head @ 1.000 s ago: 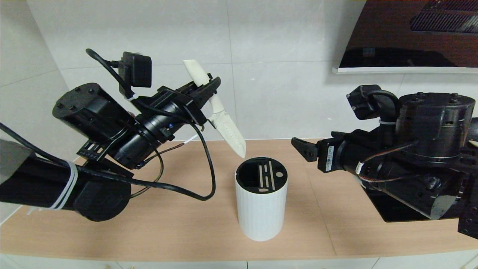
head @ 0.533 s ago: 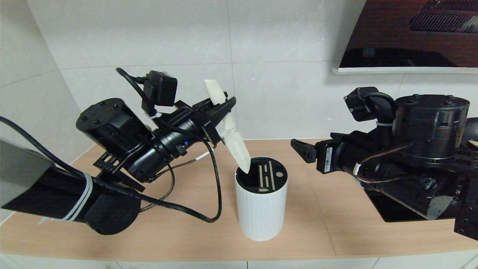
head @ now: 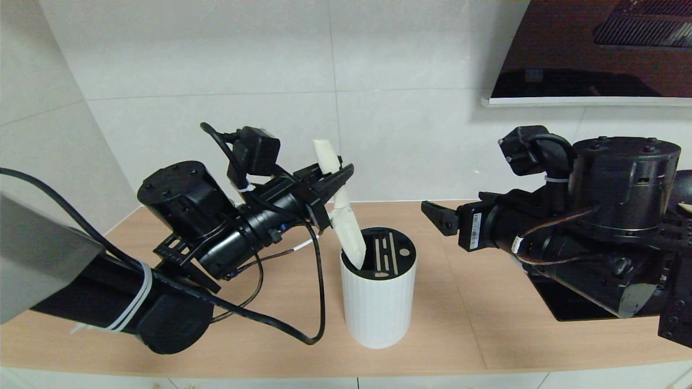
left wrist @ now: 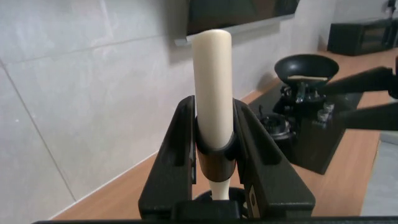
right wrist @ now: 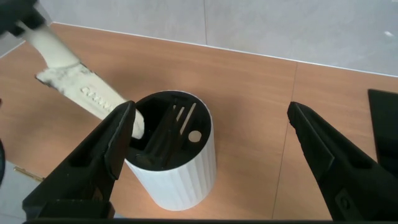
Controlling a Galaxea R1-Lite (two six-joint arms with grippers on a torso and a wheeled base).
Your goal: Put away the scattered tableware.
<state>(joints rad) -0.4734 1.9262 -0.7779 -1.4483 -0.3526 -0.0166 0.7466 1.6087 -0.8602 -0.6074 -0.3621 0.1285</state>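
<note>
I'm looking down at a light wooden countertop (head: 259, 335). On it, nearest me, stands a white ribbed knife holder (head: 378, 302), upright, with a black top cut into one wide opening, several narrow slots and a small round hole. To its right a black cooktop (head: 562, 305) is set in the counter, and from the left wrist I see a dark frying pan (left wrist: 308, 65) sitting on it. Behind the counter is a wall of large pale tiles (head: 216, 65), with a dark glossy range hood (head: 589, 54) mounted at the upper right.

The knife (head: 346, 229) is all off-white, with a smooth rounded cream handle and a broad blade carrying faint grey markings. It hangs tilted, handle up, its tip dipped into the wide opening on the holder's left side while most of the blade is above the rim. I cannot tell whether the tip touches the inside.

My left gripper (head: 338, 178) sits above and left of the holder, its fingers (left wrist: 180, 149) closed snugly around the handle partway along, so the butt end stands out past them. My right gripper (head: 440, 216) is off to the holder's right, apart from it, spread wide and holding nothing.
</note>
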